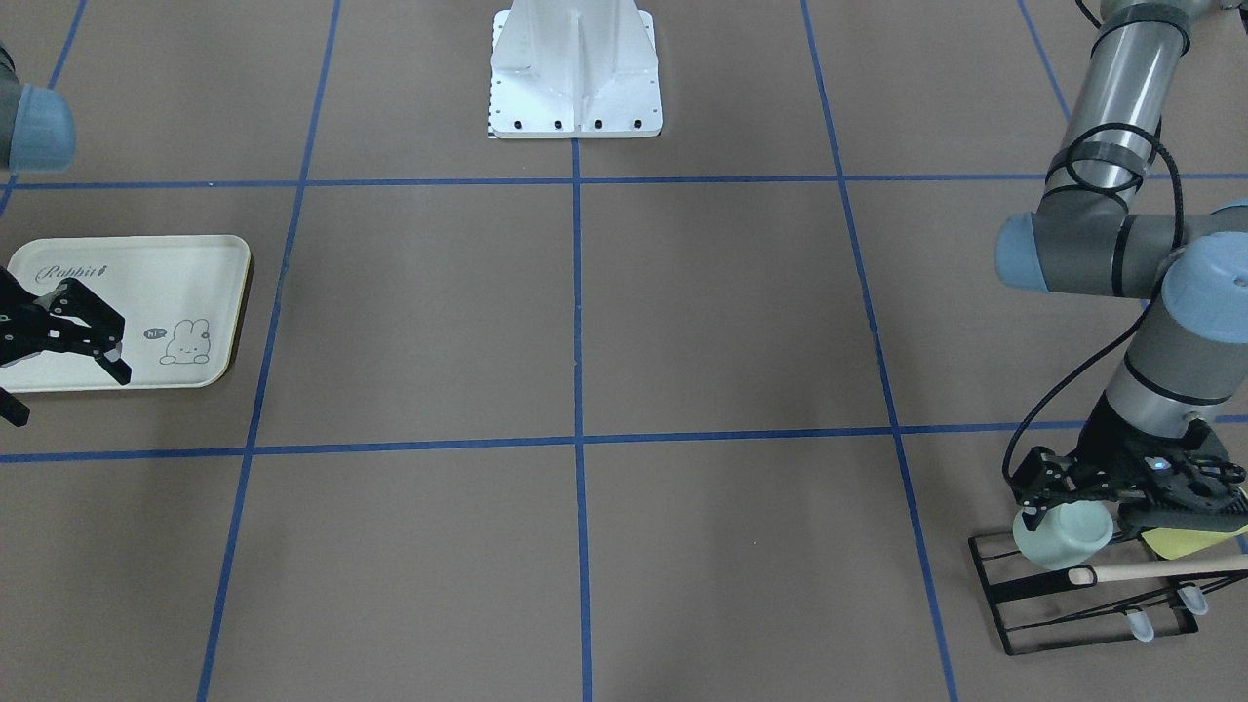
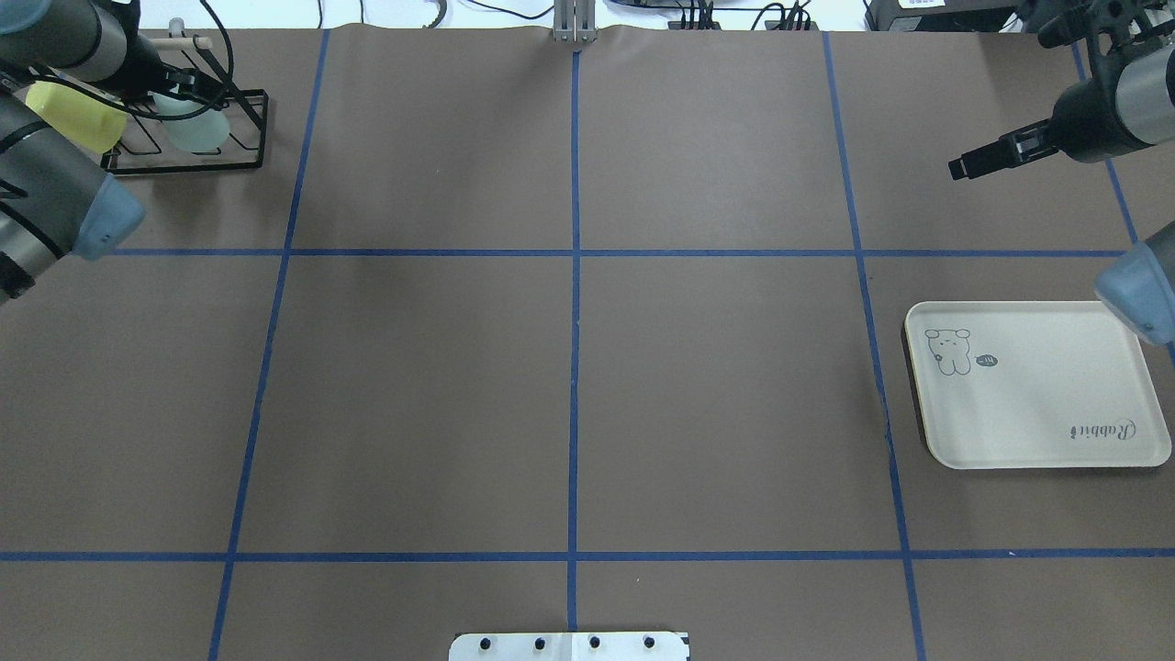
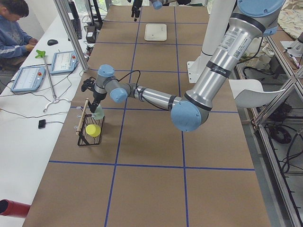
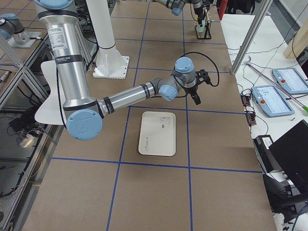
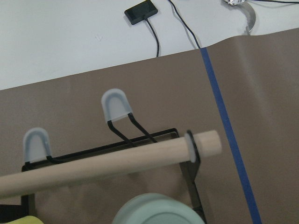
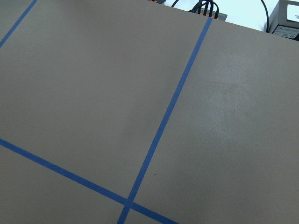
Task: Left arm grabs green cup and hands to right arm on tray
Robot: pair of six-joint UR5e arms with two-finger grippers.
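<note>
The pale mint-green cup (image 1: 1061, 538) lies on a black wire rack (image 1: 1014, 595) at the table's corner; it also shows in the overhead view (image 2: 197, 131) and at the bottom edge of the left wrist view (image 5: 159, 212). My left gripper (image 1: 1058, 492) is right at the cup, its black fingers over the cup's upper side. I cannot tell whether they are closed on it. The cream "Rabbit" tray (image 1: 200, 283) lies at the opposite end (image 2: 1028, 404) with nothing on it. My right gripper (image 1: 70, 395) hovers open over bare table beside the tray.
A yellow-green cup (image 2: 78, 115) hangs on the same rack beside the green one. A wooden dowel (image 5: 103, 165) runs across the rack top, with rubber-tipped pegs (image 5: 115, 105) beyond it. The white robot base (image 1: 575, 73) stands at mid table.
</note>
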